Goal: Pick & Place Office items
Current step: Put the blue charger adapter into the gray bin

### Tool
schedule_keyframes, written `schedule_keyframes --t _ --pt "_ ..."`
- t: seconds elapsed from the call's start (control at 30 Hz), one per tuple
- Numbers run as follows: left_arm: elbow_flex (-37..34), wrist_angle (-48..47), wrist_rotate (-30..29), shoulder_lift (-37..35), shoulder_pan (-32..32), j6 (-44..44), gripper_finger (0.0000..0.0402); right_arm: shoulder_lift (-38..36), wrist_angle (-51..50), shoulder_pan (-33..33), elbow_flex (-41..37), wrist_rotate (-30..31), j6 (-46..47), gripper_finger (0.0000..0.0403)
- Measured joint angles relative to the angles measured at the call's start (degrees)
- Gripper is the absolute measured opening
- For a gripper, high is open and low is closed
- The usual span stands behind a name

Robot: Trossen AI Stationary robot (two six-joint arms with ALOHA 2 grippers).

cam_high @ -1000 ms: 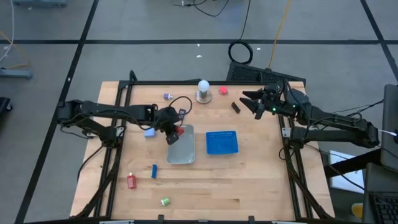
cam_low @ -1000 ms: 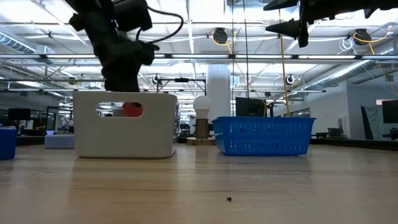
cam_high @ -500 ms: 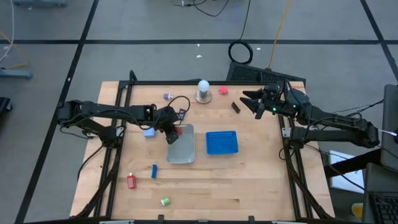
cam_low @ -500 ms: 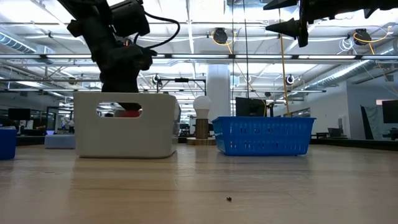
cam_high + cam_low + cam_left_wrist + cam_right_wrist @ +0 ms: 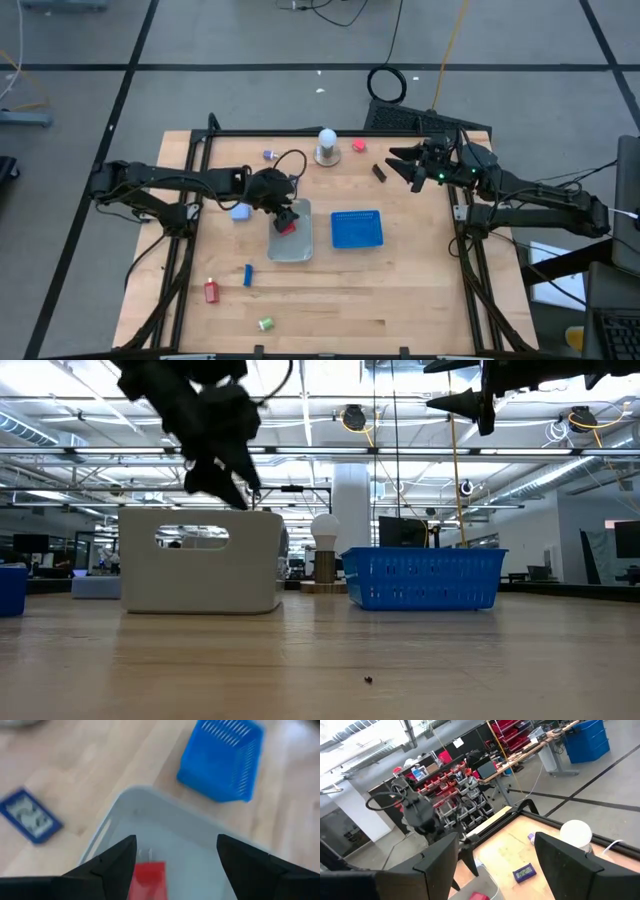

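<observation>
Since 1 s ago the left gripper let go the red item, now lying in the grey tray.
Low view: left gripper lifted above tray rim, fingers apart.
L wrist: fingers spread, red item between them on tray floor; blue basket beyond.
R gripper waits open, far side.

The table was pale wood with visible grain, smooth and matt. The grey tray looked like smooth, slightly glossy plastic. The blue basket was slotted plastic. The left arm's fingers were matt black.
</observation>
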Motion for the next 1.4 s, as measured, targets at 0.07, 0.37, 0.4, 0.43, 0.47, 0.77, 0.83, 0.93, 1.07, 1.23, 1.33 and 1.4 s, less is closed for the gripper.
schedule_keyframes --t 0.07,0.37,0.4,0.43,0.47,0.77,0.83,0.93,1.07,1.23,1.33,1.4 --pt "1.84 -0.23 -1.9 -0.81 -0.52 0.81 0.0275 0.0 -0.16 -0.01 -0.01 -1.28 0.07 0.0256" --pt "10.2 -6.47 -7.88 -8.22 -1.15 3.97 0.0252 0.28 -2.15 1.19 -0.01 -1.31 0.59 0.0256" --pt "10.93 -7.64 -8.33 -9.27 -1.15 4.35 0.0251 0.28 -2.51 1.2 0.0 -1.3 0.59 0.0256" --pt "11.72 -8.03 -8.6 -10.2 -1.15 4.75 0.0251 0.28 -2.9 1.18 0.0 -1.27 0.64 0.0256" --pt "12.53 -8.37 -8.88 -11.23 -1.15 5.21 0.0251 0.28 -3.22 1.18 -0.01 -1.27 0.76 0.0256" --pt "15.14 -21.05 -9.48 -18.16 -1.15 9.15 0.0262 0.28 -3.28 1.18 -0.01 -1.26 2.6 0.0256" --pt "15.18 -23.97 -9.44 -19.51 -1.15 8.36 0.0261 0.28 -3.29 1.18 -0.01 -1.27 2.63 0.0256" --pt "15.15 -27.47 -8.87 -21.32 -1.15 8.21 0.0255 0.28 -3.37 1.18 -0.01 -1.27 3.03 0.0256" --pt "15.15 -33.11 -8.83 -23.35 -1.15 8.21 0.0246 0.28 -3.43 1.18 -0.01 -1.26 3.04 0.0256" --pt "15.12 -32.82 -7.02 -24.85 -1.15 7.8 0.0242 0.28 -3.41 1.18 -0.01 -1.25 3.06 0.0256" --pt "15.12 -30.71 -4.61 -25.16 -1.15 7.93 0.0241 0.28 -3.25 1.18 -0.01 -1.24 3.09 0.0256" --pt "15.12 -30.46 -3.66 -25.24 -1.15 8.95 0.0241 0.26 -3.19 1.18 -0.01 -1.24 3.71 0.0256"
